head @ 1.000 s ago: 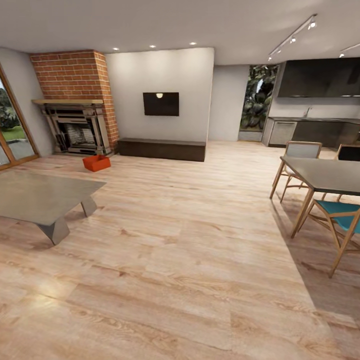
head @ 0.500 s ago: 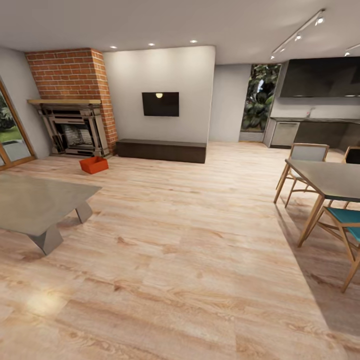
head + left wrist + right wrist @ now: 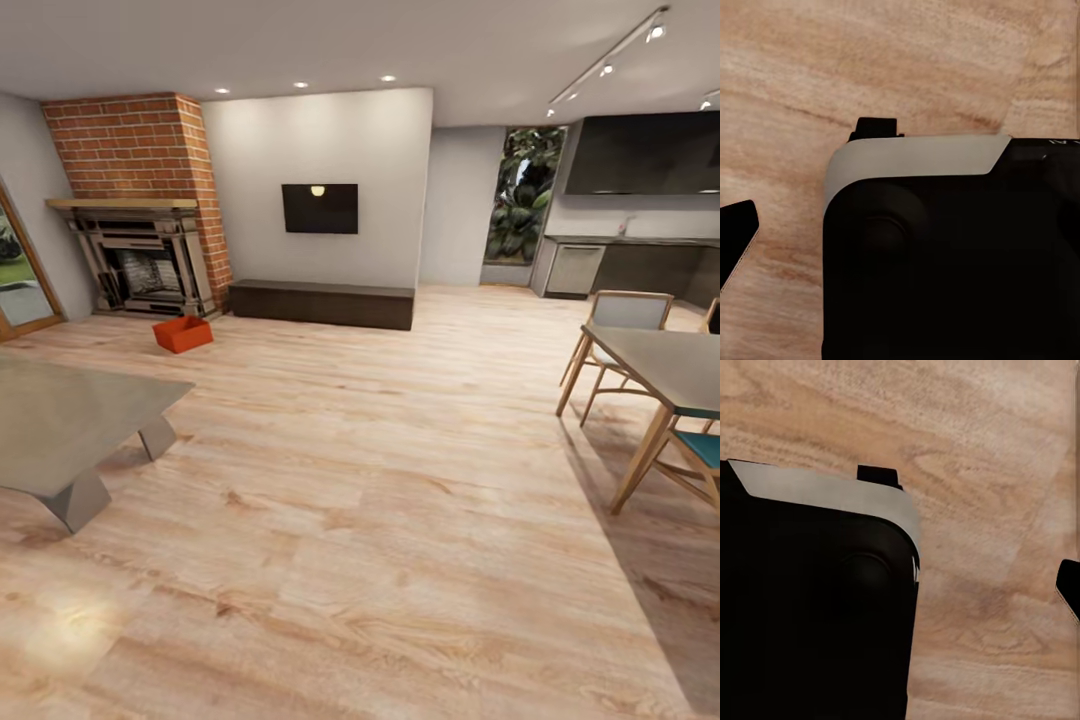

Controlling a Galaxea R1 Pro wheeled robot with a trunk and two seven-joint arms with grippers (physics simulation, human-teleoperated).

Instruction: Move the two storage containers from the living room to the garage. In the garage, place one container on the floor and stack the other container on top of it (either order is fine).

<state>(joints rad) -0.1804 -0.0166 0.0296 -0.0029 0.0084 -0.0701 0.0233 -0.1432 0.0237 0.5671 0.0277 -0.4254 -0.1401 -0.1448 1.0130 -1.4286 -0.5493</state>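
One orange-red storage container [image 3: 183, 334] sits on the light wood plank floor of the living room, far ahead on the left in the head view, just in front of the red brick fireplace [image 3: 140, 240]. It is open-topped and looks empty. The garage is out of view. Both wrist views look down on wood planks and the robot's own black and white body [image 3: 945, 247] [image 3: 810, 600]. A dark sliver [image 3: 735, 240] [image 3: 1069, 585] at the edge of each wrist view could be a fingertip, so the jaws' state is unclear.
A low grey coffee table [image 3: 60, 425] stands near left. At right are a dining table [image 3: 665, 365] and wooden chairs [image 3: 625, 315]. A long dark cabinet [image 3: 322, 303] runs under the wall TV [image 3: 319, 208]. Open wood floor [image 3: 380, 480] lies between them.
The whole head view has shifted as the robot moves: the coffee table and dining set slide outward toward the picture's edges. Nothing in the room has moved itself.
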